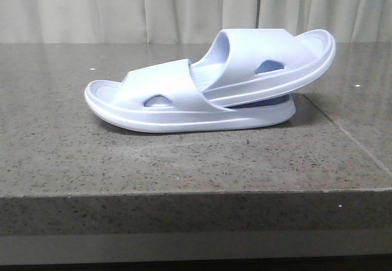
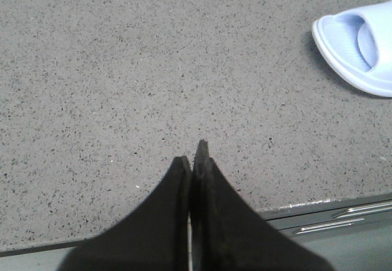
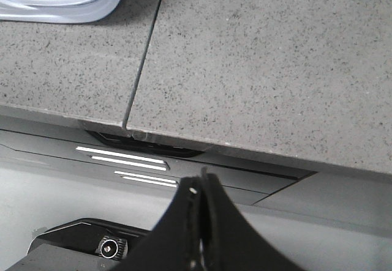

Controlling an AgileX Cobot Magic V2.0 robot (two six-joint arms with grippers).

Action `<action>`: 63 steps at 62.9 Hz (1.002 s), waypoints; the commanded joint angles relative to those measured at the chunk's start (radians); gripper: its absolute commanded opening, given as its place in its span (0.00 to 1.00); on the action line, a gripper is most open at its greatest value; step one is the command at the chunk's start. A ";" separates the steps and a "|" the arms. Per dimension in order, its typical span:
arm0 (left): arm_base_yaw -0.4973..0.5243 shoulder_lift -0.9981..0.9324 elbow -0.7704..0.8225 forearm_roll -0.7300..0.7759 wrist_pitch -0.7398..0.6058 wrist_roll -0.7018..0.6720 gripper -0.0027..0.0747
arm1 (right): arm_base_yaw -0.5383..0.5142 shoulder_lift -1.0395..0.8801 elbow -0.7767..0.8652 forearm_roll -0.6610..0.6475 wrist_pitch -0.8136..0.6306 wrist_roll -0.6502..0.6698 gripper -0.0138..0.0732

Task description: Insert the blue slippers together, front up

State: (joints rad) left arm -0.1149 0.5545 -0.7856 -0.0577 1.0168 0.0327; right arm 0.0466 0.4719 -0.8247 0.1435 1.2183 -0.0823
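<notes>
The blue slippers [image 1: 208, 84] already sit nested on the granite worktop [image 1: 184, 161], one wedged tilted through the other's strap, so the insertion looks complete, and both the left end effector [image 2: 195, 156] and right end effector [image 3: 199, 182], pressed together and empty, need only keep away from the pair.

You see the blue slippers [image 1: 208, 90] in one pale lavender-blue, soles ridged, a deeper blue showing inside the oval cutouts. Under them the table [image 1: 184, 161] is grey stone speckled black and white. Behind hangs a pale cream curtain [image 1: 122, 8]. Both grippers' fingers [image 2: 211, 222] are black
</notes>
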 commanded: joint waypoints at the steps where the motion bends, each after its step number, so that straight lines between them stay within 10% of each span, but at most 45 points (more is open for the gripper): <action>1: 0.000 0.004 -0.024 -0.016 -0.072 -0.012 0.01 | 0.002 0.006 -0.020 -0.003 -0.053 -0.003 0.02; 36: 0.007 -0.022 -0.007 -0.014 -0.094 -0.009 0.01 | 0.002 0.006 -0.020 -0.003 -0.051 -0.003 0.02; 63: 0.091 -0.415 0.562 -0.039 -0.842 -0.011 0.01 | 0.002 0.006 -0.020 -0.003 -0.051 -0.003 0.02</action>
State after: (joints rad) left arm -0.0279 0.1918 -0.2956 -0.0744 0.3890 0.0327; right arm 0.0466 0.4719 -0.8247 0.1435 1.2183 -0.0823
